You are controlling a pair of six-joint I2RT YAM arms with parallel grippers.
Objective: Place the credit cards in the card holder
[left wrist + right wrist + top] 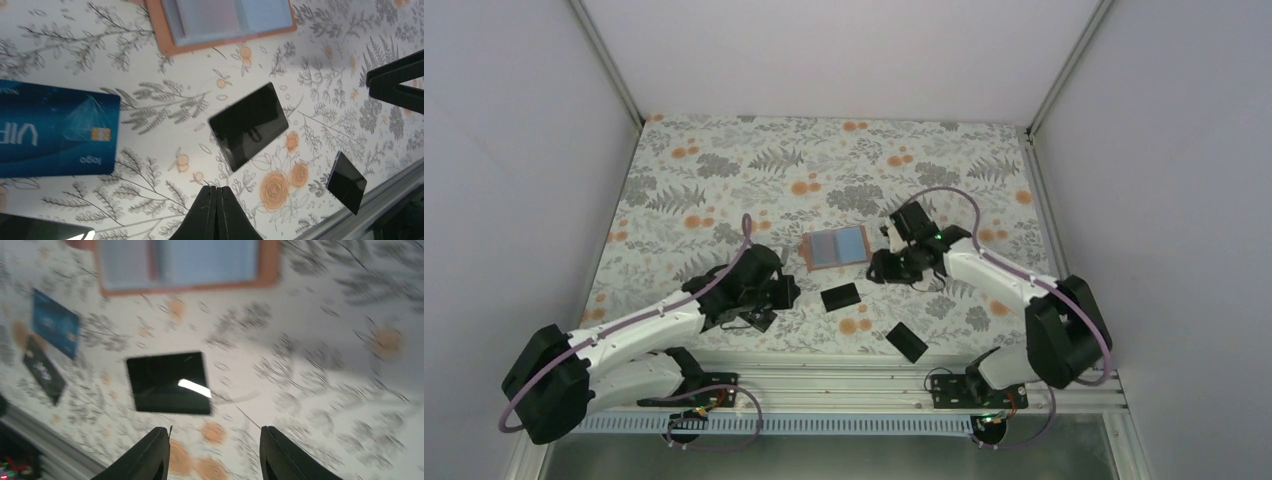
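The card holder (808, 252) lies open on the floral cloth, tan rim around pale blue-grey slots. It also shows in the left wrist view (165, 42) and the right wrist view (200, 287). One black card (840, 296) lies just in front of it, and a second black card (906, 342) lies near the front edge. A blue card (55, 130) and a black card with pale marks (44, 371) lie under my left arm. My left gripper (216, 190) is shut and empty, above the cloth between the blue card and the middle black card (248, 125). My right gripper (215, 440) is open and empty above the cloth to the right of that black card (167, 382).
A metal rail (854, 375) runs along the table's front edge. White walls stand on three sides. The right arm's dark fingers (395, 85) show at the right of the left wrist view. The right wrist view is blurred.
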